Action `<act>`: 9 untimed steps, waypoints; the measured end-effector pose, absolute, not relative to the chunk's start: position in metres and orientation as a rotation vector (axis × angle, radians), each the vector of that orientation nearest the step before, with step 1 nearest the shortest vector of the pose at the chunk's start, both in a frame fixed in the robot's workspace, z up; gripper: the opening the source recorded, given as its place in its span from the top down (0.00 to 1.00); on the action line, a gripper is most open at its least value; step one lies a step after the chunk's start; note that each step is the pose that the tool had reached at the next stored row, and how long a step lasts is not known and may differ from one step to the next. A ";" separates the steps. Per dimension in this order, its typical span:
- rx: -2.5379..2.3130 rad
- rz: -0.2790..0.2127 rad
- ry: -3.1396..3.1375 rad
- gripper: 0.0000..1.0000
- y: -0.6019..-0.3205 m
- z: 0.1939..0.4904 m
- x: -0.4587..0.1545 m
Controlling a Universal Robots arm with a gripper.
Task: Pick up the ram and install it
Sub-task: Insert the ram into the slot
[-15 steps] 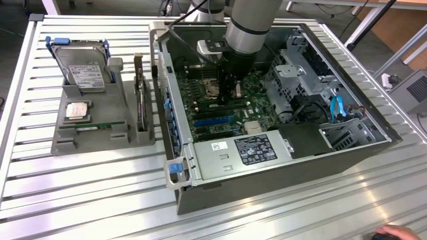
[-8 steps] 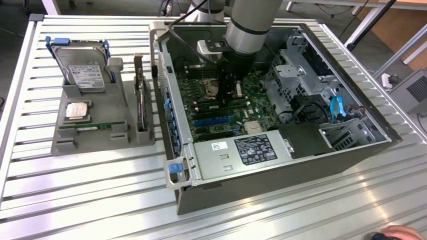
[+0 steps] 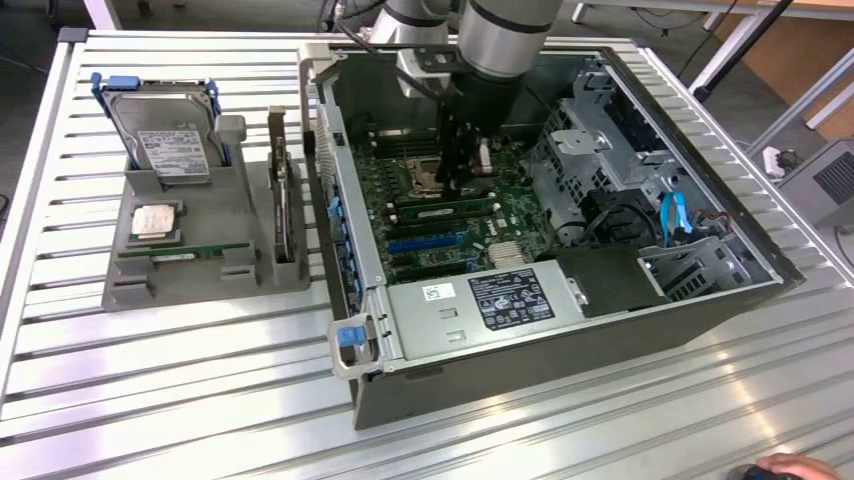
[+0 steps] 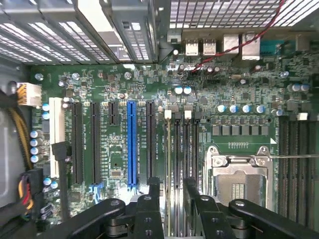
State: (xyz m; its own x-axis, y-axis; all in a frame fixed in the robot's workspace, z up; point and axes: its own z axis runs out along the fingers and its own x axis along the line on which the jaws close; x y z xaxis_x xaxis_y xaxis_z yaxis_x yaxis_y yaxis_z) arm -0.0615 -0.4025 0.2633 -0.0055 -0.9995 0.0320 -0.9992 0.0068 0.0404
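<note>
Drive cage [image 3: 601, 150] and power supply [image 3: 501, 300] sit clear of the gripper [image 4: 172, 183], jaws slightly apart over the ram [image 3: 443, 211]; hard drive [image 3: 167, 140] stands outside the case [image 3: 534, 370]. Slatted metal surface [image 3: 200, 380].

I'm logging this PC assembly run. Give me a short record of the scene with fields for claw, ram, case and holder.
claw: open, fingers apart, low over the memory slots
ram: green stick along a slot on the motherboard, right under the claw; full seating cannot be told
case: computer case, side open, arm reaching in
holder: grey rack at the exterior view's left, carrying a hard drive
</note>
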 end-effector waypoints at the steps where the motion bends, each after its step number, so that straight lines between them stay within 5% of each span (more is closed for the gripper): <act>1: 2.178 -0.008 -2.191 0.67 -0.402 0.268 -0.062; 9: 2.167 0.015 -2.182 0.67 -0.399 0.293 -0.062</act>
